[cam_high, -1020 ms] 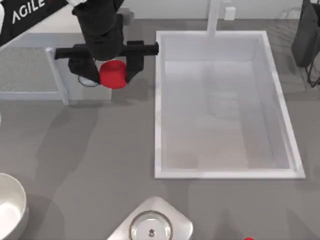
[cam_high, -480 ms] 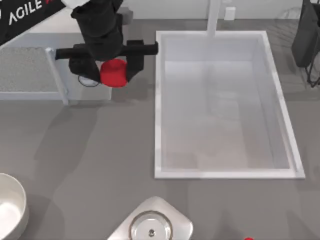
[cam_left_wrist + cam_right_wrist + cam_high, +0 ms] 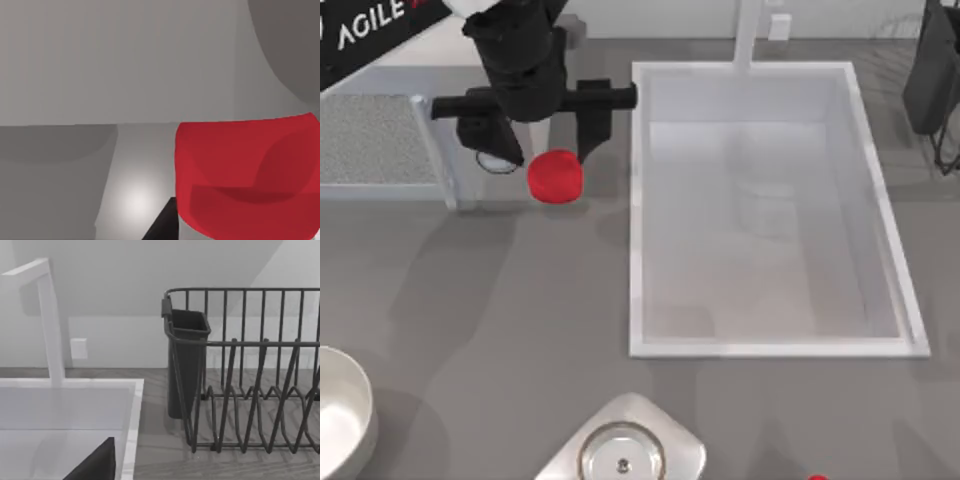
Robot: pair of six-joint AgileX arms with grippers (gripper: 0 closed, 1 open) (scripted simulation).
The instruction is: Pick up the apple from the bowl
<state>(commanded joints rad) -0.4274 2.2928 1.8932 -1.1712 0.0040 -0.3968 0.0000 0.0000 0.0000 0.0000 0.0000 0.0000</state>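
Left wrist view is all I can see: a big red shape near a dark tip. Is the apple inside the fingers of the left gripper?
Observer: No. In the top view the apple sits just outside the left gripper, whose fingers stand apart with nothing between them.
Operator: Where is the bowl, then?
Observer: The bowl is at the top view's lower left edge, far from the apple.
Operator: What is beside the apple?
Observer: The sink is to its right in the top view; the apple is over the grey counter, not in the basin.
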